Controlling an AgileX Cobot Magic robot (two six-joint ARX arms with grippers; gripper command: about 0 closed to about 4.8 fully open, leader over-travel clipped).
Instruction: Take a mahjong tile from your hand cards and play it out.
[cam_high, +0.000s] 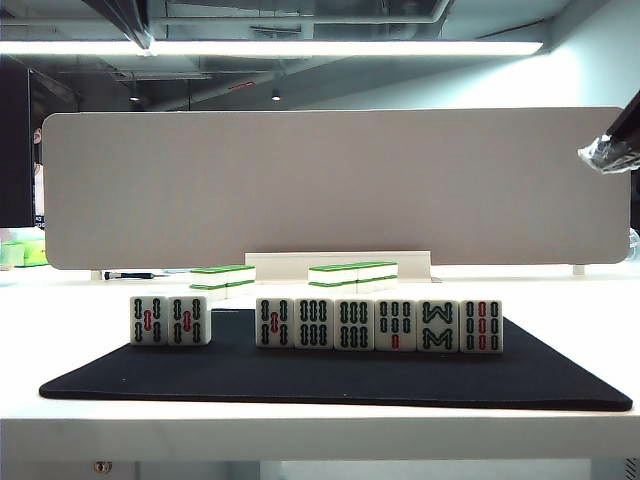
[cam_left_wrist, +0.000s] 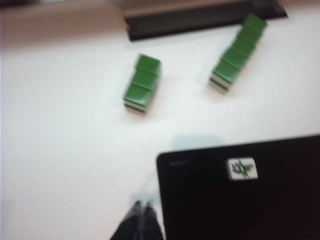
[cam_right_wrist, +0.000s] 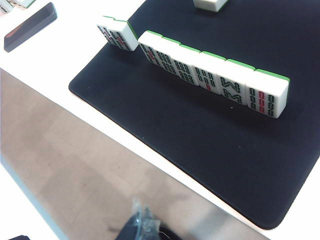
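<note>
The mahjong tile (cam_left_wrist: 242, 168), white with a dark green bird on its face, lies face up and alone on the black mat (cam_left_wrist: 280, 210). My left gripper (cam_left_wrist: 142, 205) is shut and empty, hovering over the white table just beside the mat's corner, well apart from the tile. The hand cards (cam_high: 380, 324) stand in a row on the mat, with two more (cam_high: 170, 320) set apart across a gap; in the right wrist view the hand cards (cam_right_wrist: 210, 75) show clearly. My right gripper (cam_right_wrist: 142, 215), wrapped in plastic, is shut and empty, raised off the table's front edge; the right gripper (cam_high: 612, 150) shows at the exterior view's upper right.
Two stacks of green-backed tiles (cam_left_wrist: 142, 82) (cam_left_wrist: 239, 52) sit on the white table beyond the mat. A grey-beige divider panel (cam_high: 340, 185) closes the back. A dark flat object (cam_right_wrist: 30, 20) lies on the table away from the mat.
</note>
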